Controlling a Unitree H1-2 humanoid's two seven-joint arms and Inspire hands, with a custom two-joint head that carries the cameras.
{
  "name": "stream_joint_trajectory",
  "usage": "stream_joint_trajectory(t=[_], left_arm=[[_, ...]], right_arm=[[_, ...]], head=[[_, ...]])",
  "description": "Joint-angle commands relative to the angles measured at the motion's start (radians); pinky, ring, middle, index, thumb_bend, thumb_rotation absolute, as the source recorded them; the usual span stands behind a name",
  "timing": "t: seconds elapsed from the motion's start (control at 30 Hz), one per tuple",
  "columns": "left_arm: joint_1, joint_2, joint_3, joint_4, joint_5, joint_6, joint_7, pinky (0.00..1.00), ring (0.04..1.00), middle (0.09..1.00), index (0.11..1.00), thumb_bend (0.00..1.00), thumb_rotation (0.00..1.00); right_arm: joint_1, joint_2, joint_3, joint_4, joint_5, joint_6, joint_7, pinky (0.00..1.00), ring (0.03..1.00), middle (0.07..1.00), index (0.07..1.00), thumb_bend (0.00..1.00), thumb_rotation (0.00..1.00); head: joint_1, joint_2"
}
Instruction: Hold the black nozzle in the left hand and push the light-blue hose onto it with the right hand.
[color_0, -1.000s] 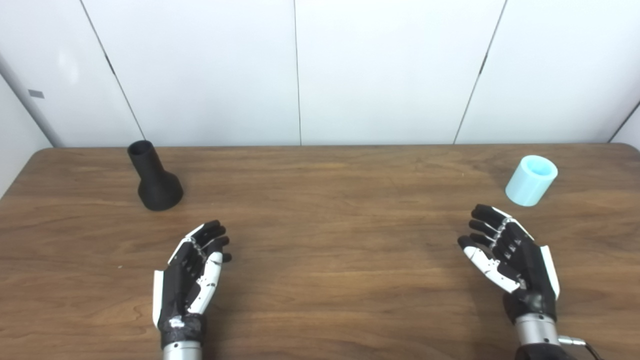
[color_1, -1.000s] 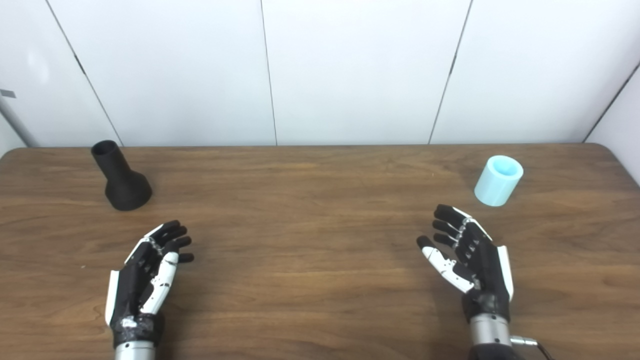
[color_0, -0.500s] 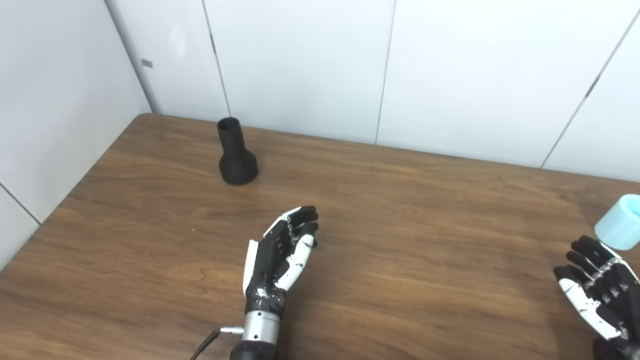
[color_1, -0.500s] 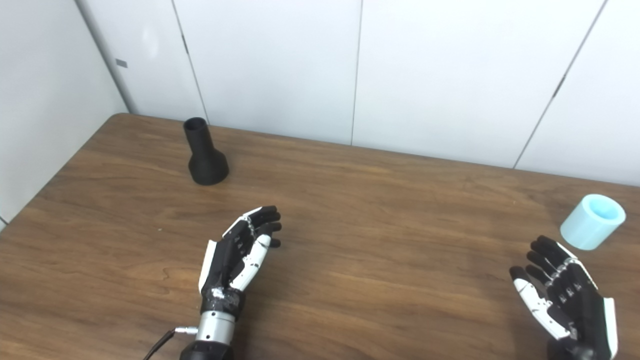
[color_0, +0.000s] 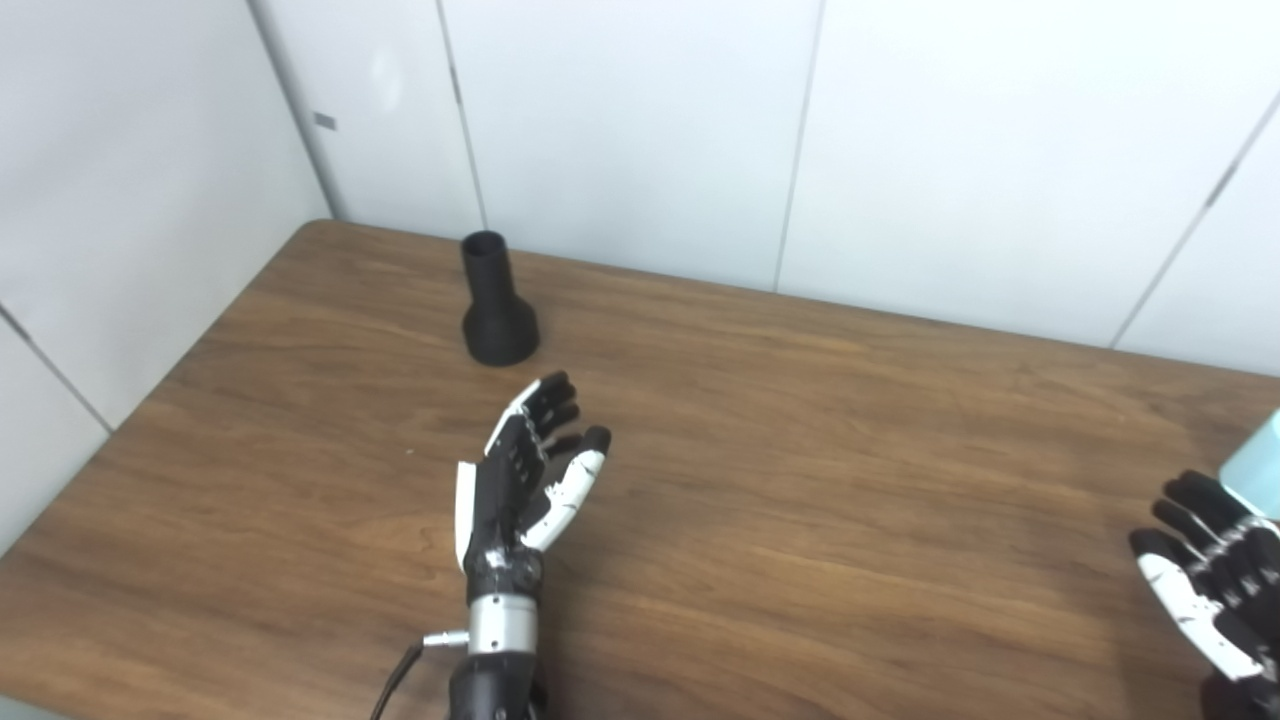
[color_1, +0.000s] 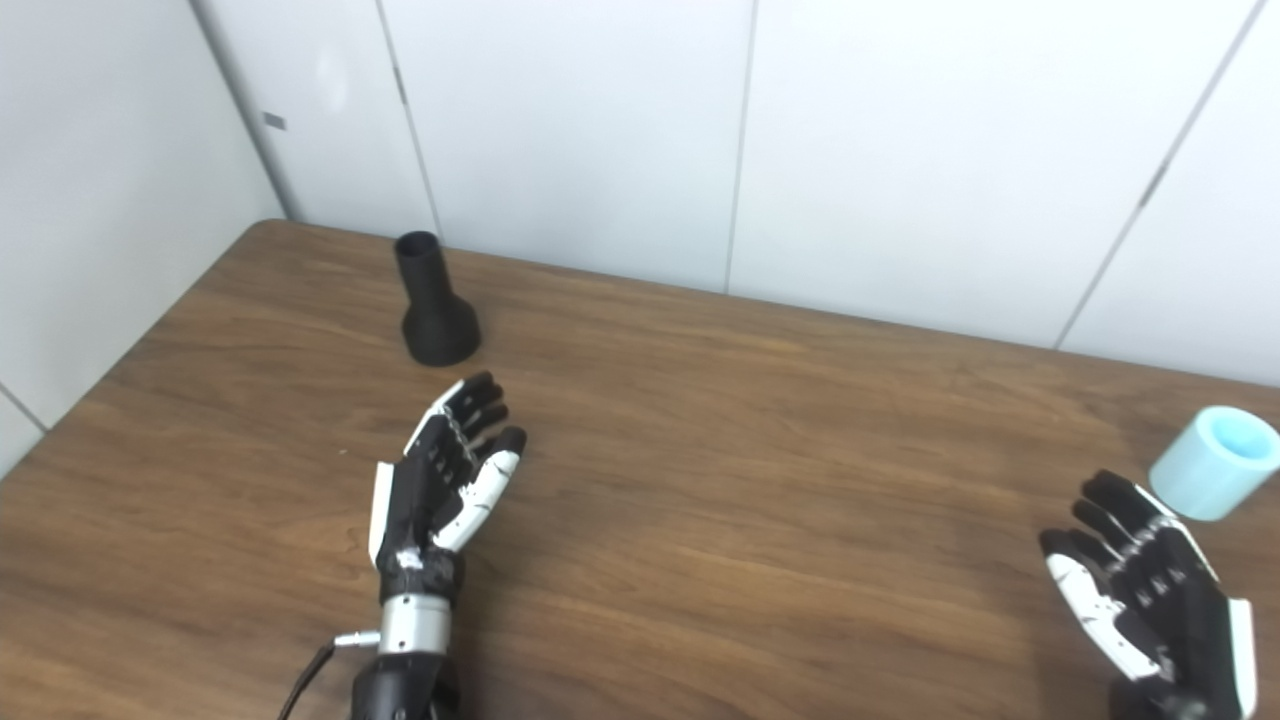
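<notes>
The black nozzle (color_1: 435, 305) stands upright in the upper left of the desk (color_1: 760, 420), the light-blue hose (color_1: 1213, 462) at far right. Both hands — left hand (color_1: 445, 470), right hand (color_1: 1150, 600) — are spread, empty. A careless reach could topple the nozzle.

The left hand (color_1: 440, 478) is black with white plates: a white strip along its outer edge and a white thumb tipped in black. Its wrist is a short silver metal cylinder above a black forearm, with a small silver plug and a thin dark cable leaving its side. The right hand (color_1: 1150, 600) looks the same, black with a white thumb and white edge.
</notes>
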Motion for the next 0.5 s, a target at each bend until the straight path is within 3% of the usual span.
stream_joint_trajectory(t=[0.0, 0.13, 0.23, 0.47], left_arm=[[-0.028, 0.023, 0.023, -0.016, 0.029, -0.027, 0.022, 0.84, 0.895, 0.888, 0.874, 0.78, 0.28], [-0.052, 0.071, 0.052, -0.031, 0.169, 0.024, 0.067, 0.76, 0.876, 0.897, 0.901, 0.84, 0.30], [-0.082, 0.103, 0.071, -0.007, 0.229, 0.064, 0.093, 0.74, 0.855, 0.883, 0.890, 0.90, 0.30], [-0.150, 0.162, 0.082, 0.071, 0.203, 0.058, 0.088, 0.82, 0.915, 0.932, 0.952, 0.91, 0.29]], right_arm=[[-0.029, -0.005, -0.012, -0.032, 0.022, -0.014, 0.003, 0.69, 0.758, 0.757, 0.709, 0.23, 0.00], [-0.029, -0.006, -0.008, -0.046, -0.003, 0.011, -0.012, 0.65, 0.732, 0.734, 0.688, 0.23, 0.00], [-0.027, -0.005, -0.003, -0.060, -0.020, 0.020, -0.014, 0.61, 0.699, 0.705, 0.657, 0.24, 0.07], [-0.026, -0.015, -0.005, -0.076, -0.002, 0.023, 0.006, 0.57, 0.680, 0.693, 0.639, 0.25, 0.14]], head=[[0.008, 0.001], [0.031, -0.001], [0.045, -0.004], [0.066, -0.010]])
